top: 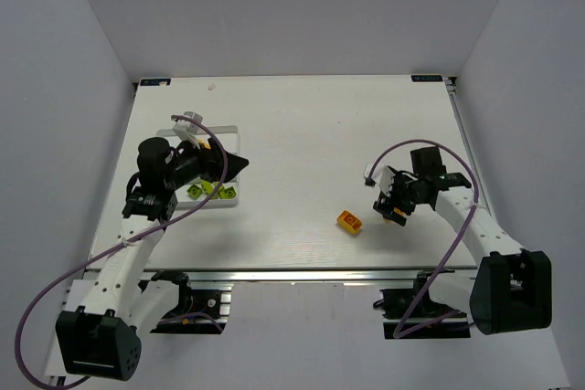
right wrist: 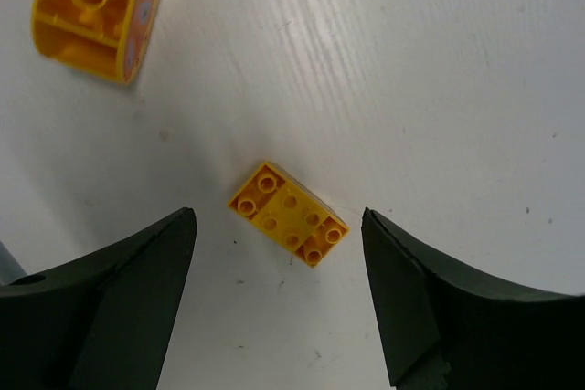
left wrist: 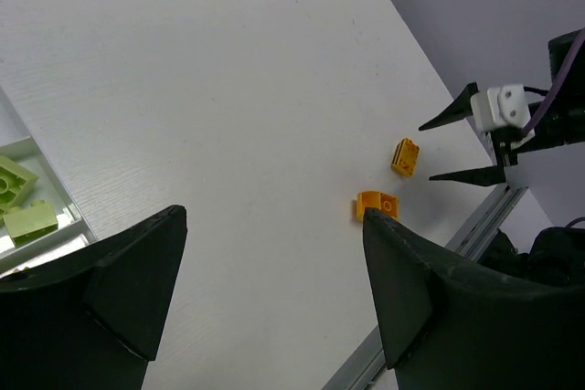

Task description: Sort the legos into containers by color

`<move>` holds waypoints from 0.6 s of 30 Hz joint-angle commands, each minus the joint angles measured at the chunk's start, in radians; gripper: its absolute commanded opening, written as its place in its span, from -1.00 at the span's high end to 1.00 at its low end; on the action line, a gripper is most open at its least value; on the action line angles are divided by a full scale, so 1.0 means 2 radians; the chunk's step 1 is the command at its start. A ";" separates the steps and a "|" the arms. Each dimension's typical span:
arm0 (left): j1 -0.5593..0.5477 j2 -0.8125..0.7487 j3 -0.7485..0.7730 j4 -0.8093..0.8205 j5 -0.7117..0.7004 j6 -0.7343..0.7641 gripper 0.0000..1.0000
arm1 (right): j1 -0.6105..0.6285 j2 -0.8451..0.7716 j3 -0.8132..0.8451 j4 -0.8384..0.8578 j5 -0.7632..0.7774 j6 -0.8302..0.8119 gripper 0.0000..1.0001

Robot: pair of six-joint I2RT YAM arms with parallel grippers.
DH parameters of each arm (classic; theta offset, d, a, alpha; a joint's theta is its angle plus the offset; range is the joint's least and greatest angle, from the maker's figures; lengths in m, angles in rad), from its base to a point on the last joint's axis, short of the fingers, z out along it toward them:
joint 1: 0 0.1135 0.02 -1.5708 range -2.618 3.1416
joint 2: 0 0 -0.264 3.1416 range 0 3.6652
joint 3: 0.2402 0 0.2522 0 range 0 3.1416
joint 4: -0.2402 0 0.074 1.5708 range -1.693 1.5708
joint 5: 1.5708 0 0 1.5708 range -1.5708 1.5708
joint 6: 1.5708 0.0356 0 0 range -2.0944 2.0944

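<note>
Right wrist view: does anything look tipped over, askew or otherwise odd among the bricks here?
One thing stands out. The upper orange brick, at the top left, is tipped over with its hollow underside facing the camera. The lower orange brick lies studs up, framed by the open right hand. Nothing looks damaged.

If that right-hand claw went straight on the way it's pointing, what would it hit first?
Most likely the orange-yellow brick lying studs-up, centred between the right gripper's open jaws. Depth is unclear, but nothing else shows in the way.
</note>
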 commanded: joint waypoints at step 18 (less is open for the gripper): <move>0.002 -0.019 -0.002 0.002 -0.001 0.021 -0.76 | -0.001 0.065 0.031 -0.076 0.052 -0.383 -0.63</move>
